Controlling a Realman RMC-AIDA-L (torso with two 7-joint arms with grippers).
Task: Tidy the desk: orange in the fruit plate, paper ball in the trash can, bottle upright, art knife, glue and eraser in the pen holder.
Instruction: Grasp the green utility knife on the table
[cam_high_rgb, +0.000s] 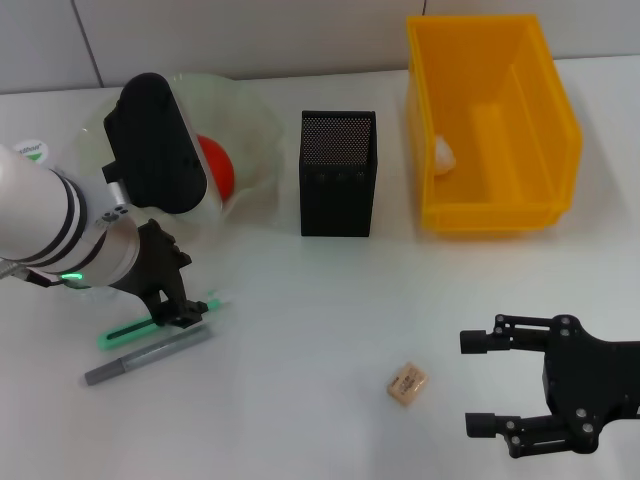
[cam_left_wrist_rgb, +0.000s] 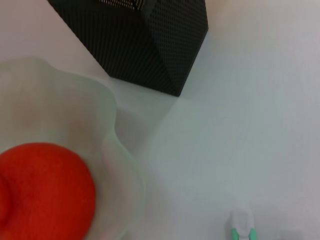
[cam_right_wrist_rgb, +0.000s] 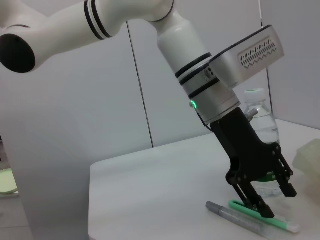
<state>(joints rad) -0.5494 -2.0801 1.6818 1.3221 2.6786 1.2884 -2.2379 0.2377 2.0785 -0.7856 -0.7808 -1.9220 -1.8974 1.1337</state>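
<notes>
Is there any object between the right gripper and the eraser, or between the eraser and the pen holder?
Nothing visible blocks either path. The right gripper, fingers open, sits well above the table beside the eraser, with bare table between them. From the eraser to the pen holder the table is also bare; the left gripper works far off by the art knife.

The scene is evenly and brightly lit from above, and soft shadows are cast beside the pen holder (cam_high_rgb: 338, 187). The orange (cam_left_wrist_rgb: 42, 192) is rendered blurred in the left wrist view.

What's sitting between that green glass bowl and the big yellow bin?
The black mesh pen holder stands between the fruit plate and the trash can, shown in the head view.
</notes>
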